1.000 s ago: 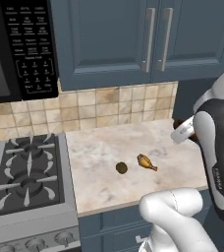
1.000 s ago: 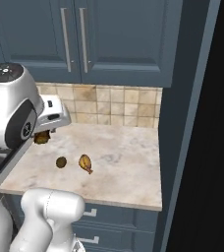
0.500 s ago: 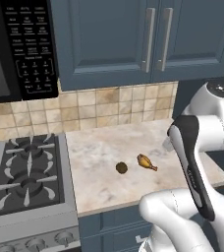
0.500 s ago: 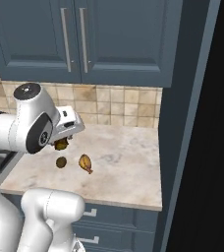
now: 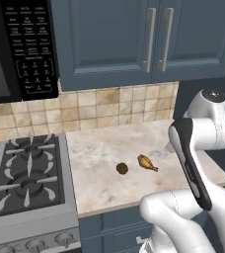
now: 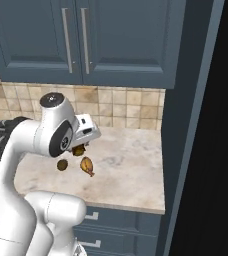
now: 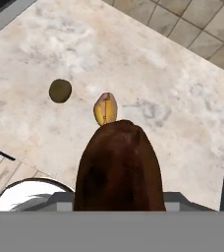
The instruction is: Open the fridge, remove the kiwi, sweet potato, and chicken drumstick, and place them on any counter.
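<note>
My gripper (image 6: 79,148) hangs above the beige counter (image 6: 131,165), shut on the dark reddish-brown sweet potato (image 6: 77,149). In the hand view the sweet potato (image 7: 118,167) rises large between the jaws and hides the fingertips. Just below and beyond it on the counter (image 7: 173,113) lie the golden chicken drumstick (image 7: 106,109) and, a little to its left, the round kiwi (image 7: 60,90). From the left base view the kiwi (image 5: 122,168) and drumstick (image 5: 146,162) rest side by side mid-counter, with my arm beside them. The fridge is out of view.
A black gas stove (image 5: 25,178) borders the counter's left side, under a black microwave (image 5: 20,49). Blue-grey upper cabinets (image 5: 149,39) and a tiled backsplash (image 5: 109,106) stand behind. A tall blue-grey panel (image 6: 186,125) closes the counter's right end.
My arm has swung to the right and a little lower with the sweet potato in the gripper, ending over the kiwi and drumstick. Those two have not moved.
</note>
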